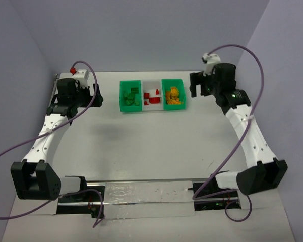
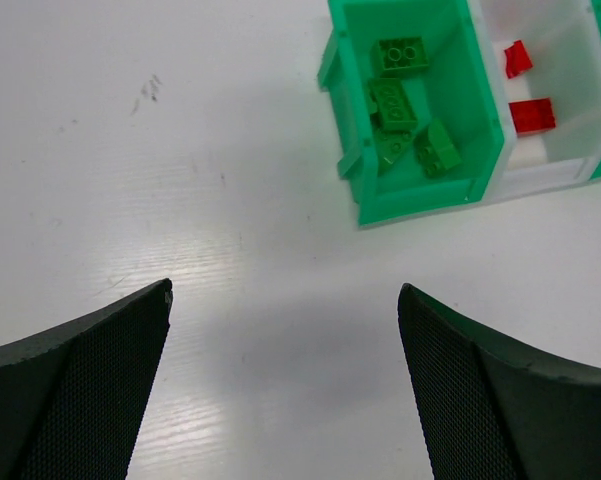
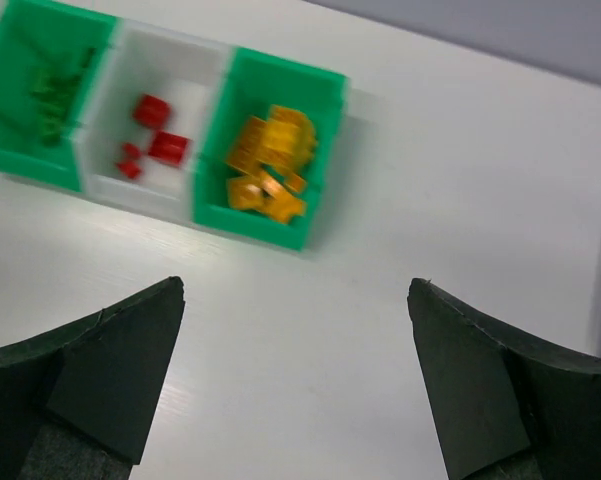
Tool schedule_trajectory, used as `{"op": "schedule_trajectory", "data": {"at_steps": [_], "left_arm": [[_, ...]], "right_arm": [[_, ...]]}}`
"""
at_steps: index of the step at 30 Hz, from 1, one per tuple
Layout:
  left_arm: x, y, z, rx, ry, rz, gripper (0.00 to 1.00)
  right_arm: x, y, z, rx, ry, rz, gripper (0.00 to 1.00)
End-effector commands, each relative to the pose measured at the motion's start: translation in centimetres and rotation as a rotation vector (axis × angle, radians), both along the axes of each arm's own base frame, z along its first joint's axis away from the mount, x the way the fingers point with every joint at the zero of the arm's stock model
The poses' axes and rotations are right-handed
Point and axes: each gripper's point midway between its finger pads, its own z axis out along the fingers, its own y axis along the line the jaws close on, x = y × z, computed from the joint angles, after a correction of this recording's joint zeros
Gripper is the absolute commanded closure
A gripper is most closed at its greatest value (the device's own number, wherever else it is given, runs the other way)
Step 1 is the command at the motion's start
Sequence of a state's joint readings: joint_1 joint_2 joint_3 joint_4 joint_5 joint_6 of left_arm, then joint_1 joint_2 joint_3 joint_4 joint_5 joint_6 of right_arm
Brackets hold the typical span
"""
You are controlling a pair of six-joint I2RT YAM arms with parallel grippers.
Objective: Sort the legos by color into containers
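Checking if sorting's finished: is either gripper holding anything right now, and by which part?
Nothing is held: the left gripper and right gripper are both open and empty.

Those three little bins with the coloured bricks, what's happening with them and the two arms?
Two robot arms are sorting legos by colour, and it looks done. The green bricks lie in one green bin, the red bits in the white middle bin, the orange bricks in the other green bin. The left end effector and right end effector are open and empty, either side of the bins.
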State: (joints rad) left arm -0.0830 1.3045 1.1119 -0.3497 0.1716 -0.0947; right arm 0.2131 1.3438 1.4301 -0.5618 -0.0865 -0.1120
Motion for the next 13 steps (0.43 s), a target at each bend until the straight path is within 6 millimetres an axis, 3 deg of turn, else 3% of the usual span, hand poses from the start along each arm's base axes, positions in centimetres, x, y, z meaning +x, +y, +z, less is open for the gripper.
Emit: {"op": "schedule_trajectory", "data": {"at_steps": [1, 5, 7, 13], "left_arm": [[-1.0, 1.9, 0.6, 0.085, -0.04, 0.036, 0.01], [-2.0, 2.7, -0.2, 0.12, -0.044, 0.059, 0.01], [-2.2, 3.2, -0.3, 0.131, -0.045, 0.078, 0.01], [-2.8, 3.4, 0.1, 0.131, -0.07, 0.086, 0.01]], "right_arm": [[-2.5, -4.1, -2.6, -0.031, 0.012, -0.09, 0.0], [-5.5, -6.4, -5.5, -0.043, -0.03, -0.195, 0.0], [-6.6, -6.9, -5.2, -0.032, -0.075, -0.228, 0.0], [-7.5, -7.9, -6.8, -0.016, -0.057, -0.306, 0.0]]}}
